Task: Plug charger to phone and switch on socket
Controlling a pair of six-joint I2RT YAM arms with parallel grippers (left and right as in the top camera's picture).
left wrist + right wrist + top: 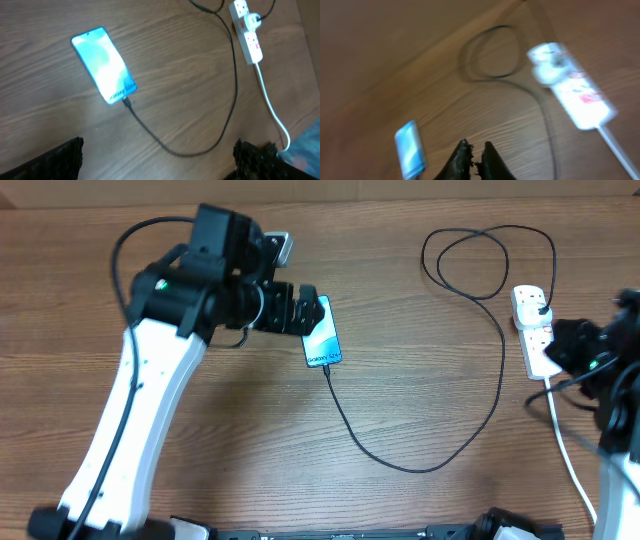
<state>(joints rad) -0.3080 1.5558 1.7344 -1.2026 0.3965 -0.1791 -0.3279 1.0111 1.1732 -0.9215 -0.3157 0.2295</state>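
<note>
Overhead view: phone (322, 332) lies flat upper centre, charger (410, 469) apparently seated in its lower end, looping right to the socket (535, 330) at the right edge. Cable is light and floppy; switch prob. wants a firm fingertip press. Left gripper (303, 310) hovers at the phone's top, jaws wide, empty. Right gripper (476, 152) is angled beside the socket, jaws near-closed, empty.
</note>
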